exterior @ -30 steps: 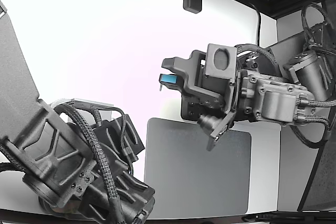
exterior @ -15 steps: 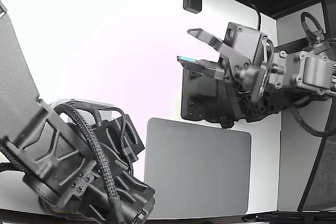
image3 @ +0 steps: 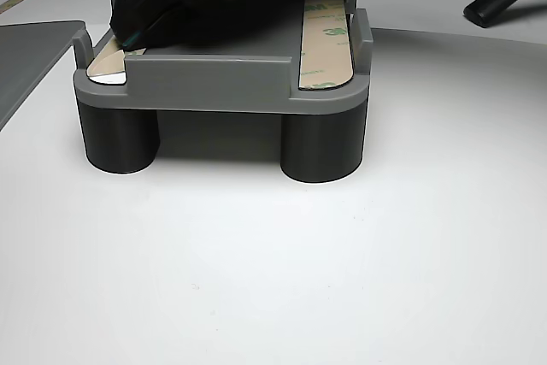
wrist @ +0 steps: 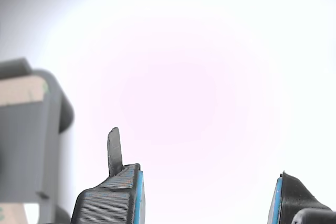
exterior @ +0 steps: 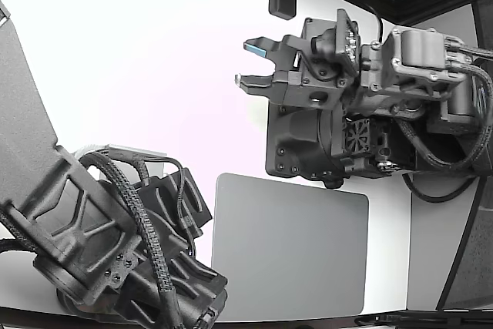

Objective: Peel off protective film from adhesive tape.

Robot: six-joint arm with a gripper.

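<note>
While the adhesive tape (image3: 326,40) lies flat along the right side of the grey fixture (image3: 222,83) in the upper half of the other view, we see a thin dark pick standing up from one blue-padded finger (wrist: 113,195) low in the wrist view. We've got the gripper (exterior: 248,63) spread wide in the exterior view's upper middle, jaws well apart, nothing pinched between them. A grey mat (exterior: 289,256) lies lower centre, a second arm (exterior: 100,236) at lower left.

"3M" logo print repeated along tape liner strip (image3: 326,36) on grey fixture (image3: 222,74).
</note>
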